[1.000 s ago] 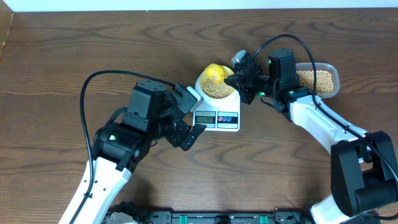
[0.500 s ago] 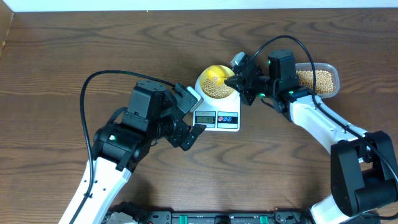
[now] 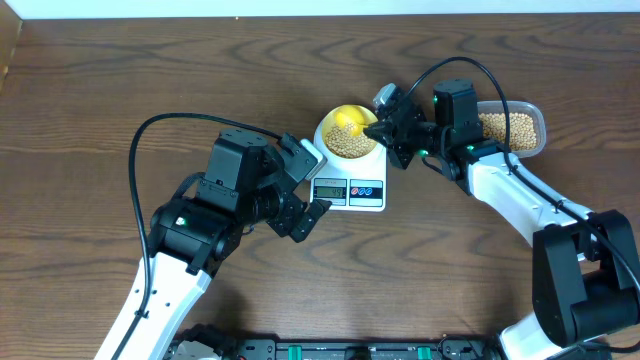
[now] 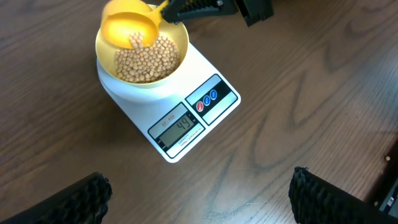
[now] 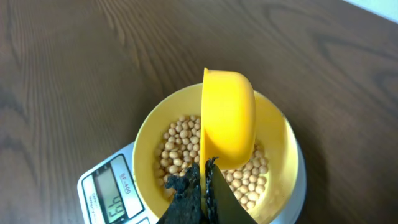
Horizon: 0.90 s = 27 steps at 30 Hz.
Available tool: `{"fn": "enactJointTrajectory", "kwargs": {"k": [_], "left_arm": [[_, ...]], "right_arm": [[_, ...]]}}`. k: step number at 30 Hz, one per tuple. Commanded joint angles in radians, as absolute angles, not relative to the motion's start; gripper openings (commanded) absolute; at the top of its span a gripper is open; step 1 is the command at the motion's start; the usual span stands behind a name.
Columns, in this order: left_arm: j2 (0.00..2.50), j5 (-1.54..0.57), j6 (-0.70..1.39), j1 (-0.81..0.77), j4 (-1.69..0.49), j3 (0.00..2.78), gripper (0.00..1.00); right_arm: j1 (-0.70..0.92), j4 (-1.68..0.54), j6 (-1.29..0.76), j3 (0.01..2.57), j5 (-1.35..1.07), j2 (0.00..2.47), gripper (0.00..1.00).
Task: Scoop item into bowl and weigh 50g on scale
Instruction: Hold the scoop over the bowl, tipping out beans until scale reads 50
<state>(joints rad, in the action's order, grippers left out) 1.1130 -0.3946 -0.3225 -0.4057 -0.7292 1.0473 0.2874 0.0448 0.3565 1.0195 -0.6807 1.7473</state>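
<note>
**Right hand** [image 3: 384, 124]: pressed together, pinching the handle of the yellow scoop [image 5: 228, 118]. The handle runs from the hand out across the bowl. The scoop is tipped on its side above the bowl's far half, with a few beans left inside.

**Bowl** [image 4: 177, 34]: pale yellow, sits on the scale [image 4: 202, 71] mid-bench. It lies directly under the right hand, which is the nearer one.

**Beans** [image 4: 146, 61]: small, round and tan, covering the bowl's floor. More sit in the clear tub [image 3: 515, 128] behind the right arm.

**Display** [image 4: 180, 126]: appears to read 49.

**Left hand** [image 3: 310, 187]: spread, holding nothing, beside the scale's front.
</note>
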Motion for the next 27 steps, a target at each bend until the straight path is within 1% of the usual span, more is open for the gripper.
{"fn": "enactJointTrajectory", "kwargs": {"k": [1, 4, 8, 10, 13, 16, 20, 27], "left_arm": [[1.118, -0.407, -0.340, -0.400, -0.728, 1.048, 0.94], [1.118, -0.408, -0.340, -0.400, -0.728, 1.048, 0.94], [1.118, -0.407, -0.340, -0.400, -0.728, 1.048, 0.94], [1.118, -0.407, -0.340, -0.400, -0.728, 1.048, 0.94], [1.118, -0.407, -0.340, -0.400, -0.728, 1.048, 0.94], [1.118, -0.407, -0.340, -0.400, -0.728, 1.048, 0.94], [1.118, -0.407, -0.340, -0.400, -0.728, 1.048, 0.94], [1.118, -0.407, -0.340, -0.400, -0.728, 1.048, 0.94]], "right_arm": [[0.281, 0.075, 0.397, 1.025, -0.687, 1.754, 0.01], [0.281, 0.063, 0.359, 1.025, -0.691, 1.754, 0.01], [0.281, 0.049, 0.405, 1.025, -0.686, 1.754, 0.01], [0.278, 0.070, 0.401, 1.025, -0.689, 1.754, 0.01], [0.278, 0.041, 0.390, 1.025, -0.690, 1.754, 0.01], [0.278, 0.046, 0.425, 1.025, -0.680, 1.754, 0.01], [0.276, 0.052, 0.397, 1.025, -0.687, 1.754, 0.01], [0.276, 0.049, 0.417, 1.025, -0.683, 1.754, 0.01]]}}
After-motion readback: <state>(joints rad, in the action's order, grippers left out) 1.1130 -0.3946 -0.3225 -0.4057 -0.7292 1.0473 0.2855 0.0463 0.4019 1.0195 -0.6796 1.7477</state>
